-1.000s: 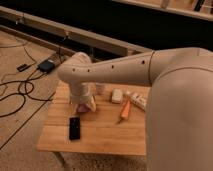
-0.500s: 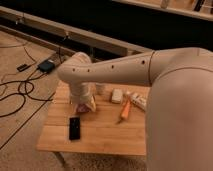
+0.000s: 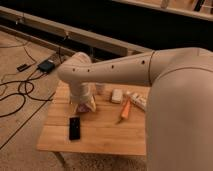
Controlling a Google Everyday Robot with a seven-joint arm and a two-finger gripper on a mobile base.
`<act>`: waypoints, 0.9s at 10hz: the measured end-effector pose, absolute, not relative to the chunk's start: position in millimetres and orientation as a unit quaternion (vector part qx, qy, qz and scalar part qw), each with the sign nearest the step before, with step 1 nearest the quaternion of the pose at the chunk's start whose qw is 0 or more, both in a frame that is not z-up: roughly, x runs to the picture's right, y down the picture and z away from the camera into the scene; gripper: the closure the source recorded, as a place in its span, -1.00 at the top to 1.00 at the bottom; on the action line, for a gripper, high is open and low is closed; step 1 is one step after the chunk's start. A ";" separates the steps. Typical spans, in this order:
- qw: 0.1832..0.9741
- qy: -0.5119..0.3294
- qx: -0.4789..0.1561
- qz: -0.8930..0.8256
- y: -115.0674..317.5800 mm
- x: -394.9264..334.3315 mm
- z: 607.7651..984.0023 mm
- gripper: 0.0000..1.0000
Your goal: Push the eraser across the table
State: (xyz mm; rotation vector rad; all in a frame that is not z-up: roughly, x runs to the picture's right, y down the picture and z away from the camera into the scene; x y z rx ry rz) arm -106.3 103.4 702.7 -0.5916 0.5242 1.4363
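The eraser, a flat black oblong slab, lies on the front left part of the light wooden table. My large white arm reaches in from the right and bends down over the table's left half. The gripper hangs at the end of the arm, just behind and slightly right of the eraser, with a small gap between them. It stands over a purplish bowl, which it mostly hides.
A small white block, an orange marker and a pale oblong object lie on the table's back right. Black cables and a dark box lie on the floor to the left.
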 end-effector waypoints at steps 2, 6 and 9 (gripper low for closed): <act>0.682 0.234 -0.264 0.640 103.7 -106.2 702.8 0.30; 0.698 0.234 -0.264 0.624 115.2 -115.4 695.4 0.30; 0.708 0.225 -0.264 0.615 138.4 -129.7 686.9 0.30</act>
